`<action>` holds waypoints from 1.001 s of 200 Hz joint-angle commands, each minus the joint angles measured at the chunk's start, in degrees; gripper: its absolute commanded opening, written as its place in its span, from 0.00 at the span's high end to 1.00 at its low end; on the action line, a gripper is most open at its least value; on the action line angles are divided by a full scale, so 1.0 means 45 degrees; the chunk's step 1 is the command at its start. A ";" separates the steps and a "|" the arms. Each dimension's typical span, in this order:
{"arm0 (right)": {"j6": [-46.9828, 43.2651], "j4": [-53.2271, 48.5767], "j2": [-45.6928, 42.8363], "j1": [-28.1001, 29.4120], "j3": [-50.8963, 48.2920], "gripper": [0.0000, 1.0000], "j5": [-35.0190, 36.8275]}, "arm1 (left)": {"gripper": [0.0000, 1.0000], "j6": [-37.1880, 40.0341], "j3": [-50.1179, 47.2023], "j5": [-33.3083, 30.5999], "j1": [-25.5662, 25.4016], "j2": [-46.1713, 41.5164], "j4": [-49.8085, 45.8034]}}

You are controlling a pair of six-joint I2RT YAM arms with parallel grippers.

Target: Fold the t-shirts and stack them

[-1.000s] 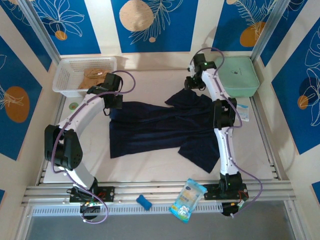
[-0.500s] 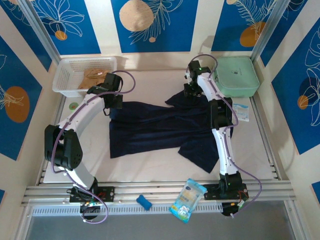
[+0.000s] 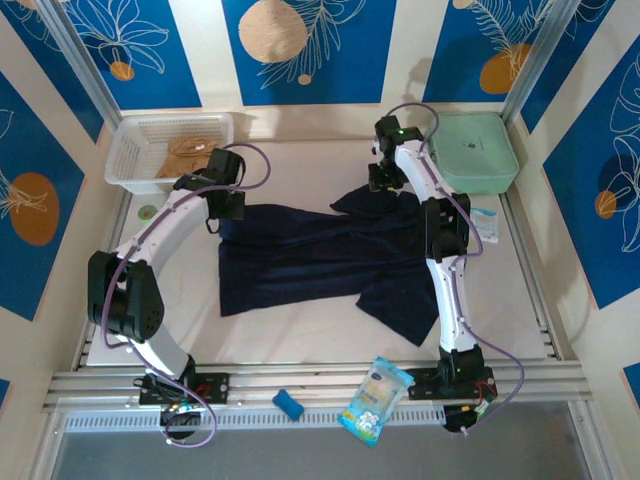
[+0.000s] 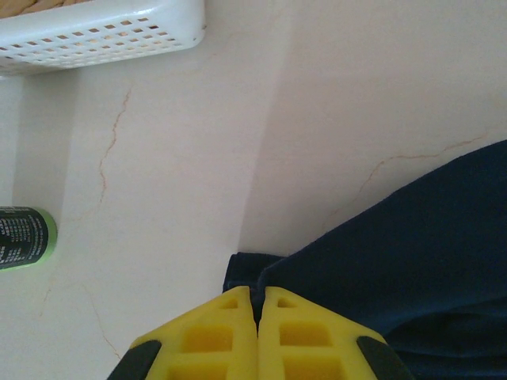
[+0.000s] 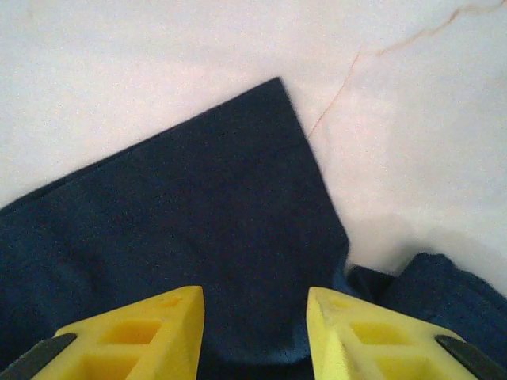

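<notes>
At the table's [image 3: 300,165] ten o'clock corner, seen from above, stands a white slotted basket [image 3: 135,150] with the tan t-shirt [image 3: 186,155] crumpled inside it. Just at the basket's six o'clock a small green can [image 3: 147,211] stands on the tabletop. In the left wrist view the can [image 4: 24,236] stands upright at nine o'clock.

The left gripper [image 3: 216,214] sits at the near-black navy t-shirt's [image 3: 310,255] ten o'clock corner. In the left wrist view the left gripper [image 4: 256,305] has its yellow fingers pressed together, with the folded corner of the navy t-shirt [image 4: 412,253] pinched at their tips, and the basket's rim [image 4: 103,32] crosses at eleven o'clock.

The navy t-shirt lies spread across the middle of the table, mostly flat, one sleeve reaching toward five o'clock and another toward one o'clock. On the near rail at six o'clock rest a small blue block [image 3: 289,403] and, just to its three o'clock, a pale printed packet [image 3: 375,398].

The right gripper [image 3: 385,183] hangs over the sleeve at one o'clock. In the right wrist view the right gripper [image 5: 255,309] has its jaws apart, gripping nothing, and the pointed corner of the navy t-shirt [image 5: 174,237] lies flat beneath them, aimed at twelve o'clock.

At the table's two o'clock corner sits the mint-green case [image 3: 475,150], apart from the cloth.
</notes>
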 commanded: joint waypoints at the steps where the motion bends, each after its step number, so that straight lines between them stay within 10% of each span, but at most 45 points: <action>1: -0.0386 -0.0171 -0.0130 -0.0152 0.0608 0.60 0.0246 | 1.00 0.0157 -0.0001 0.0039 -0.0088 -0.0408 -0.0097; 200: -0.2187 0.0171 0.3635 -0.0062 0.3473 0.56 -0.0732 | 1.00 0.0255 0.0145 0.0355 -0.0098 0.0219 -0.0044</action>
